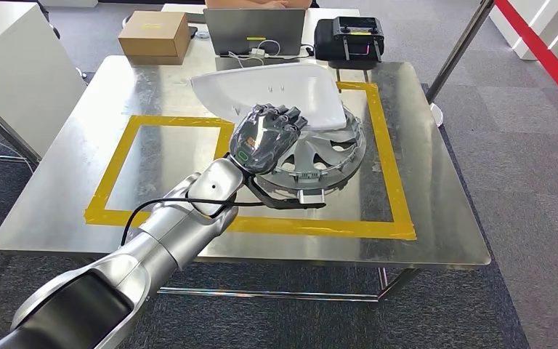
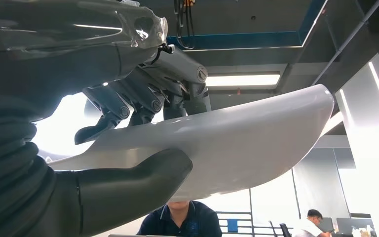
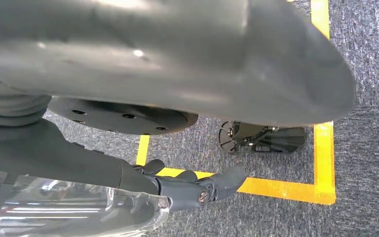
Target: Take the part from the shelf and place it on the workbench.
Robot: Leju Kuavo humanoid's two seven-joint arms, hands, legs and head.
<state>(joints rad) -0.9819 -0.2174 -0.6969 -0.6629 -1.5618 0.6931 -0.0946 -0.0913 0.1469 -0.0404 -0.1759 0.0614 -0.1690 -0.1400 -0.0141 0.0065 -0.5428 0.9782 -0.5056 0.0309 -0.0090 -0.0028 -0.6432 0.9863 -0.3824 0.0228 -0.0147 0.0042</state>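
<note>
A white curved shell part [image 1: 276, 91] hangs tilted just above the metal workbench [image 1: 421, 189], over its far middle. My left hand [image 1: 265, 134] grips the part's near edge. In the left wrist view the thumb [image 2: 143, 182] lies under the white part [image 2: 256, 143] and the dark fingers [image 2: 128, 103] press on its upper side. Directly under the hand and the part, a grey round wheel-cover-like piece [image 1: 320, 156] lies on the bench inside a yellow tape rectangle [image 1: 392, 167]. My right hand [image 3: 177, 190] hangs by the carpet floor, fingers loosely extended, holding nothing.
At the bench's far edge stand a cardboard box [image 1: 154, 33], a laptop [image 1: 254, 30] and a black device [image 1: 349, 36]. A person [image 2: 180, 222] sits beyond the bench. A slanted pole [image 1: 458, 51] stands at the right and a white cabinet [image 1: 7, 73] at the left.
</note>
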